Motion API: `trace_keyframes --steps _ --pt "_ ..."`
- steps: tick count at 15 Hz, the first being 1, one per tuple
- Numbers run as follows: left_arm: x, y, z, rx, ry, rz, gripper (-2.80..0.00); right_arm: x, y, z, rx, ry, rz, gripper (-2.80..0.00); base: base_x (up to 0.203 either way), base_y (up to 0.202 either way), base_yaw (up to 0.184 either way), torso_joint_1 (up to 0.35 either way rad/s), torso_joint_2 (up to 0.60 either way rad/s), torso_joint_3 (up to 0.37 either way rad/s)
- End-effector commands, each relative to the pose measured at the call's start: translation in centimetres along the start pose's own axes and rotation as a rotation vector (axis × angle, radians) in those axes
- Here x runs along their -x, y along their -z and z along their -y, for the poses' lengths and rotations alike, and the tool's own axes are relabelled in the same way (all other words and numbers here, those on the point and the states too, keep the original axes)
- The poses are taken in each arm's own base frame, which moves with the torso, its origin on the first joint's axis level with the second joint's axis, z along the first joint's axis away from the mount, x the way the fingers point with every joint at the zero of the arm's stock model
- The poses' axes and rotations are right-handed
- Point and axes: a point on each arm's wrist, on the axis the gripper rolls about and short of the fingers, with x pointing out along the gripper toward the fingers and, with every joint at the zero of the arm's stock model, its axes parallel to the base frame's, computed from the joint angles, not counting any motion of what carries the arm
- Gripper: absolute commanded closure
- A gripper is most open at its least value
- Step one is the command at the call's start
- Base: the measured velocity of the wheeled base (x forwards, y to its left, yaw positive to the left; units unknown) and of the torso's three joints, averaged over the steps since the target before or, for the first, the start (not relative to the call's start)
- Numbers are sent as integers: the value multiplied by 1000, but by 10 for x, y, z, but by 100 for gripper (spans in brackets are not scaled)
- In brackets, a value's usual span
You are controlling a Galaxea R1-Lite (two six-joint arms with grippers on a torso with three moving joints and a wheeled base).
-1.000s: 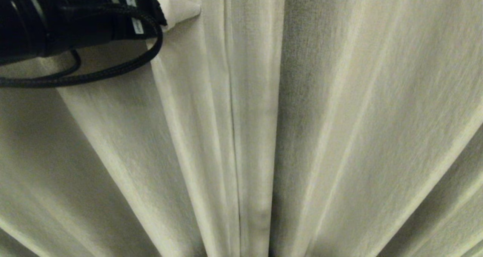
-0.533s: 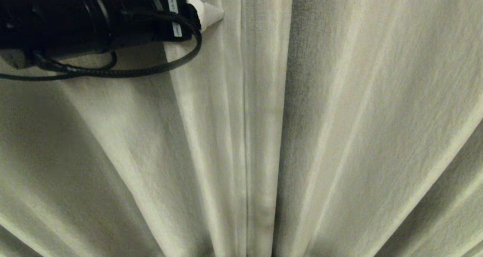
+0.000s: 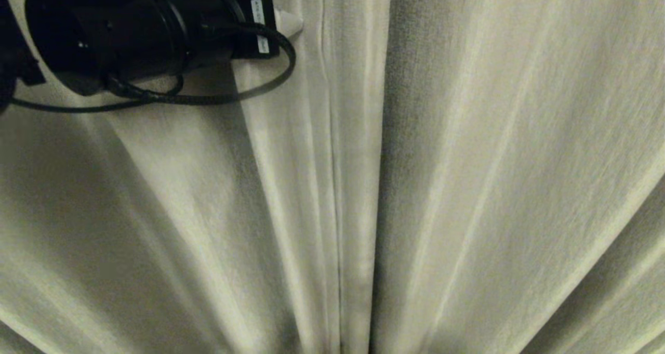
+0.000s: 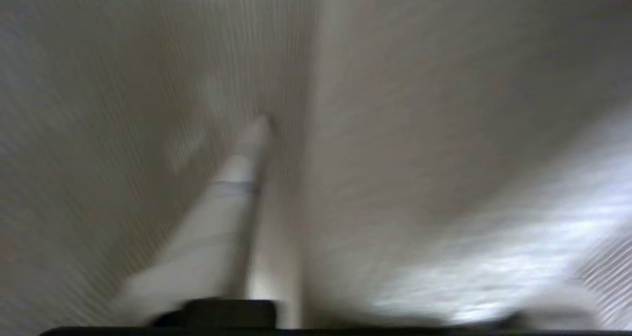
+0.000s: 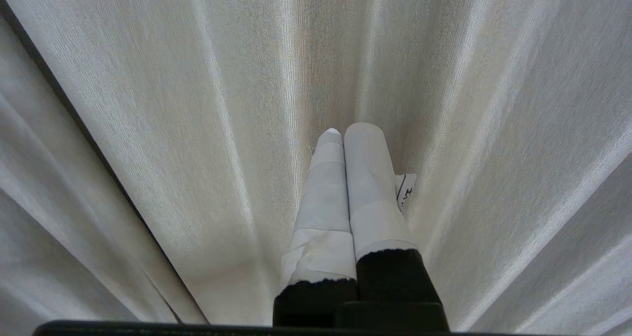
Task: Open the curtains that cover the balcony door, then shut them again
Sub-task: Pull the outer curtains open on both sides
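Left gripper is up high at the left panel's inner edge, one white fingertip pressed against the fabric beside the seam; it's a bit over half open and closing, but can't tell whether it has cloth, since the wrist view is smeared and the second finger is hidden. Right gripper hangs with both taped fingers pressed together on nothing, tips close to the pleats. Curtains are drawn together, filling the head view, meeting at a centre seam.
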Motion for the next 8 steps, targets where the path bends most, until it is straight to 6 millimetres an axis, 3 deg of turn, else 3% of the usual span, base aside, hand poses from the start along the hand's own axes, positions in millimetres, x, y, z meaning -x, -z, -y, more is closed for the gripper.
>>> trace_keyframes --steps 1,8 --pt "-8 4 2 5 -3 14 0 0 0 0 0 0 -1 0 0 0 0 0 0 0" --pt "6 -10 -3 12 -12 60 0 0 0 0 0 -1 -1 0 0 0 0 0 0 0"
